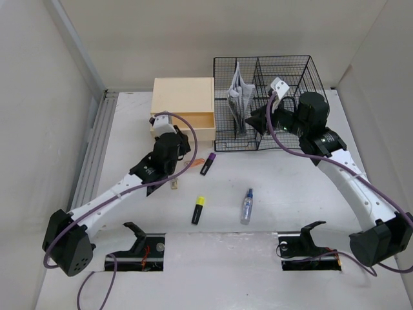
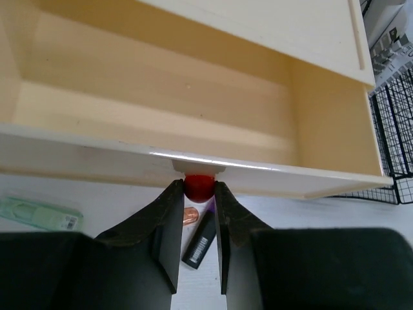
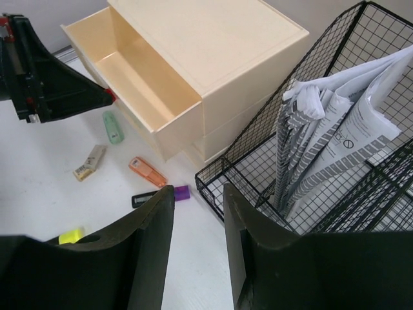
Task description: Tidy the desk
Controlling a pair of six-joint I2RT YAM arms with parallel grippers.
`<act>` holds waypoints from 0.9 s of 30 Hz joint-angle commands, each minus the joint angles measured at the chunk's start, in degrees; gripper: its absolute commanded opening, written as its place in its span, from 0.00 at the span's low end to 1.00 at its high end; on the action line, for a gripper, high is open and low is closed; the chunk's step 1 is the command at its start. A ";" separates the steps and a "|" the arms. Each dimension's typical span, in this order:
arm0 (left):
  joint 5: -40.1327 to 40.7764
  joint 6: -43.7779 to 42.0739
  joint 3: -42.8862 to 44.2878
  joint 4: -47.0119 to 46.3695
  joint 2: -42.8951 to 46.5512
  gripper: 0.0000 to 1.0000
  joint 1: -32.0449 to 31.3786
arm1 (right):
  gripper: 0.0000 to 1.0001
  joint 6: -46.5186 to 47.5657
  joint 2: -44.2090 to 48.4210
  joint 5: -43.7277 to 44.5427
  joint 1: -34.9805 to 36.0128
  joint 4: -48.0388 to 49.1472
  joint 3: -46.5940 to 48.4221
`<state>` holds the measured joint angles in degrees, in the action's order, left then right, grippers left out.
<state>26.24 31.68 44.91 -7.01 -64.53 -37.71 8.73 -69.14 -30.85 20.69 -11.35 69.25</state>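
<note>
Left gripper (image 2: 197, 194): clamped on the red knob (image 2: 199, 186) of the open drawer (image 2: 161, 84).
Box (image 1: 182, 95): beige wood, at 11 o'clock on the desk (image 1: 290, 187).
Desk: white, spread beneath everything; a yellow-capped marker (image 1: 198, 210) and a spray bottle (image 1: 246, 206) lie near its centre.
Right gripper (image 3: 199, 197): fingers apart, holding nothing, at 1 o'clock.
Basket (image 1: 290, 64): black wire, beside that gripper, papers (image 1: 239, 90) upright inside.

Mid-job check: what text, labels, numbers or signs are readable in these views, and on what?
No word is readable anywhere.
On the folded papers in the wire basket: print too small to read; one circle-with-slash sign shows.
On the green tube: label blurred.
On the black marker: print blurred.
</note>
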 commanded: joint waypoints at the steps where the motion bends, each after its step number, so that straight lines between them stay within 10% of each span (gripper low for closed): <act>1: -0.23 4.26 -1.49 4.62 3.09 0.04 -4.37 | 0.42 -0.03 -0.11 -2.20 0.14 1.34 -0.52; 4: 0.30 4.79 -2.19 4.63 3.98 0.09 -4.91 | 0.51 1.11 -0.64 -4.03 0.14 1.34 -0.52; 6: 1.09 4.79 -2.19 5.42 3.98 0.47 -4.91 | 0.58 4.34 -0.64 -5.62 0.14 0.63 -0.52; 11: 2.14 5.49 -0.78 9.63 6.86 0.79 -7.80 | 0.74 15.24 -1.78 -10.71 0.14 -6.03 -0.52; 18: -1.88 7.34 0.27 13.94 20.38 0.80 -11.15 | 0.77 24.48 -2.84 -13.09 0.14 -10.52 0.62; 27: 2.05 -1.09 7.03 18.42 30.43 0.22 -11.15 | 0.63 74.10 -1.61 -4.85 6.73 -30.57 -7.43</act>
<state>25.50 35.14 48.49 9.76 -34.48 -48.71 60.71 -71.99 -39.33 24.86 -33.78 66.15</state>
